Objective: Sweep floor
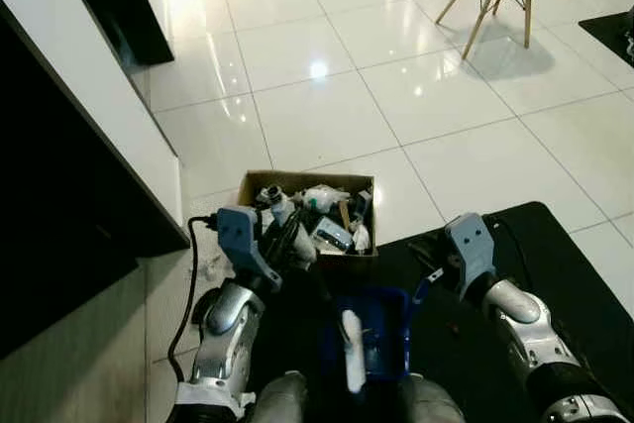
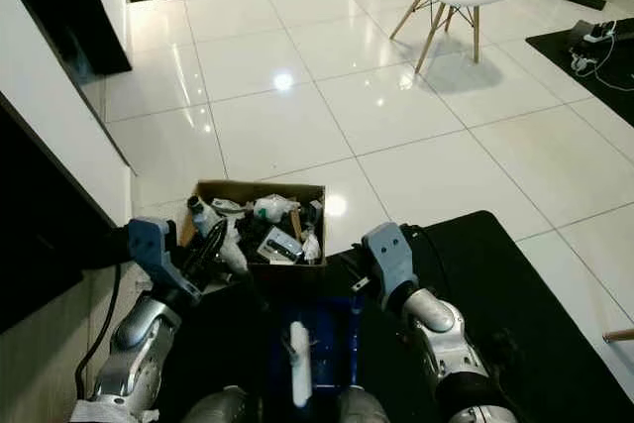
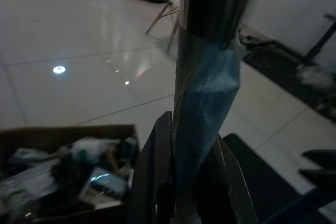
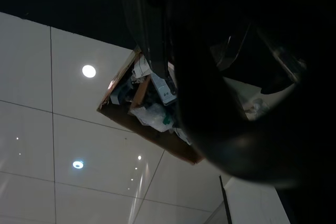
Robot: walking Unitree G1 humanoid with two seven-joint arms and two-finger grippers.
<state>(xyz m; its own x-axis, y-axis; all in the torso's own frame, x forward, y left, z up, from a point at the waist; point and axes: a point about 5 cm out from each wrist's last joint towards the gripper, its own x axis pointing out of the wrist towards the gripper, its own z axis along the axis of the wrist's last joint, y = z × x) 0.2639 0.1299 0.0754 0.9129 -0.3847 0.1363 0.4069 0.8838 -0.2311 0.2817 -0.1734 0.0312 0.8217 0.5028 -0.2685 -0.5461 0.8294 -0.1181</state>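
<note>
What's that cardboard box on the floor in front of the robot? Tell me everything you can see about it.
The cardboard box is a low, open-topped brown carton sitting flat on the glossy white tiled floor, beside the edge of a black mat. It is heaped with mixed rubbish: crumpled white wrappers, plastic bits and dark scraps, reaching about rim level. Its sides look plain and somewhat worn. The robot's left claw, shut on a wrapped metal pole, is just at its near side; whether the box is touched cannot be told.

Glossy white floor tiles, brown cardboard box, matt black mat.
</note>
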